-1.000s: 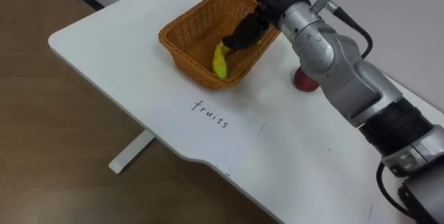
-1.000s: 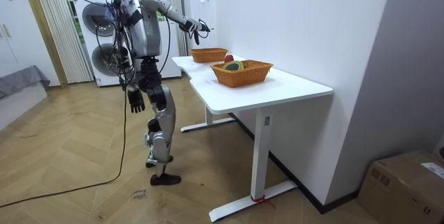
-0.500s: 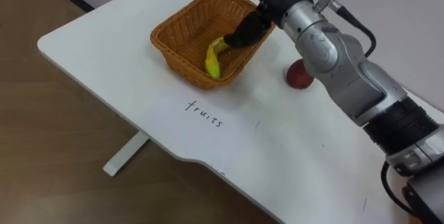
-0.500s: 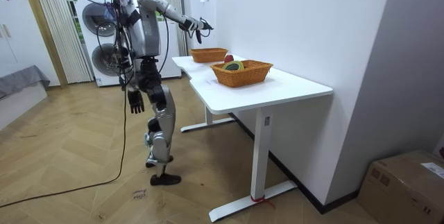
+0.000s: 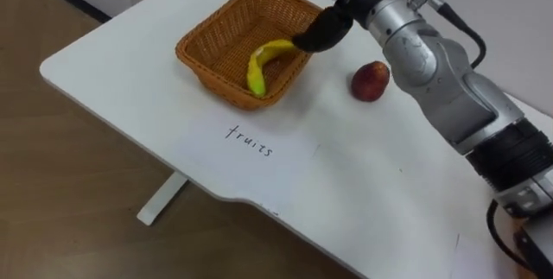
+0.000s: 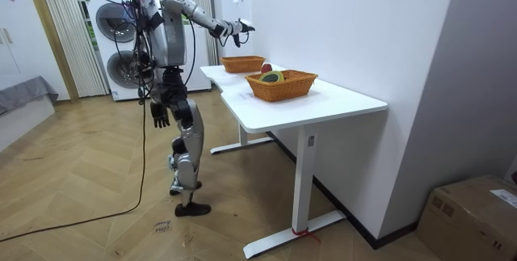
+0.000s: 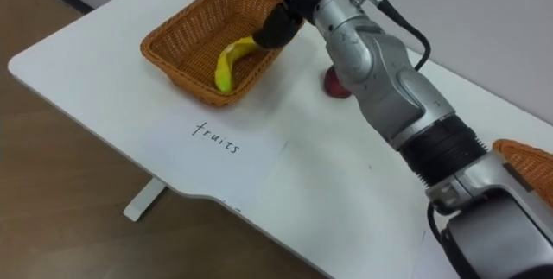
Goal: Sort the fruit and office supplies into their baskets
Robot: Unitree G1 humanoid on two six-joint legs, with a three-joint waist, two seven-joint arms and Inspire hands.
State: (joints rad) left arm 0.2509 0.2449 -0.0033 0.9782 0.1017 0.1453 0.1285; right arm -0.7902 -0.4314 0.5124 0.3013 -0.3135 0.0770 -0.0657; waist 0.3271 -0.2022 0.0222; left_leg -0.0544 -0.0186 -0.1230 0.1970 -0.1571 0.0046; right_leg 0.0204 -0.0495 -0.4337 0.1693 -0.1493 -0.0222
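A yellow banana [image 5: 262, 65] lies inside the wicker fruit basket [image 5: 207, 39], leaning against its near right wall. My right hand [image 5: 325, 29] hovers over the basket's right rim, dark fingers relaxed, their tips at the banana's upper end. A red apple [image 5: 370, 80] sits on the white table [image 5: 363, 193] just right of the basket, under my forearm. In the right eye view the banana [image 7: 230, 61] shows the same way, and my arm half hides the apple [image 7: 335, 85]. In the room view my left hand [image 6: 160, 116] hangs at my side, fingers loose.
A paper sheet [image 5: 251, 141] with handwriting lies in front of the fruit basket. A second wicker basket [image 6: 282, 86] holding several items stands further along the table, its corner [image 7: 529, 161] at the right edge. The table's edge runs close on the left. A cardboard box [image 6: 472, 212] sits on the floor.
My right hand has drawn up and back out of the basket to its right rim. More of the banana now shows, lying in the basket. The head view shifted slightly.
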